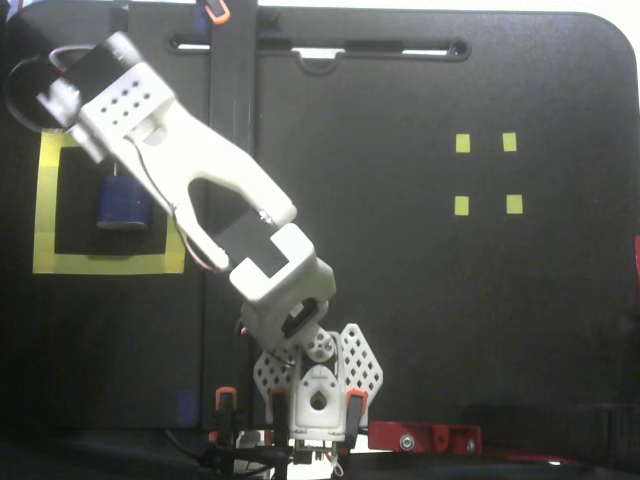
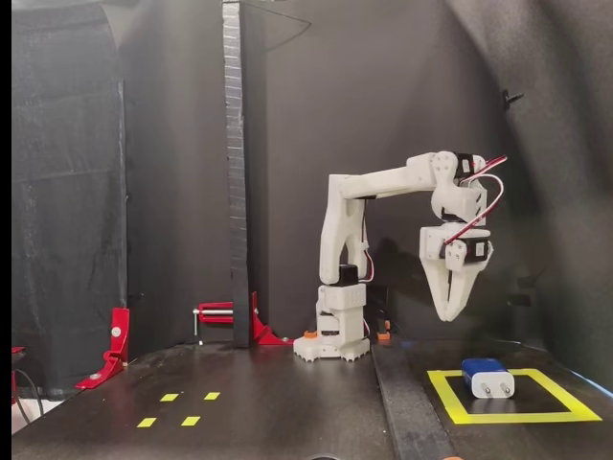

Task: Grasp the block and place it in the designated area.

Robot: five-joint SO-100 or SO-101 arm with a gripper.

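The dark blue block (image 1: 122,203) lies inside the designated area (image 1: 100,264), a square of wide yellow tape at the left of a fixed view looking down. The other fixed view shows the block (image 2: 488,378) resting flat on the black floor of the square (image 2: 517,418), its two prongs facing the camera. My gripper (image 2: 447,314) hangs well above the table, left of and slightly in front of the block, pointing down. Its fingers meet at the tips and hold nothing. From above, the white wrist (image 1: 120,105) hides the fingers.
Four tiny yellow squares (image 1: 486,173) mark the right of the table, and appear at front left (image 2: 178,408) in the side-on fixed view. A black upright post (image 2: 235,172) stands left of the arm base (image 2: 331,340). Red clamps (image 2: 115,345) sit at the table edges.
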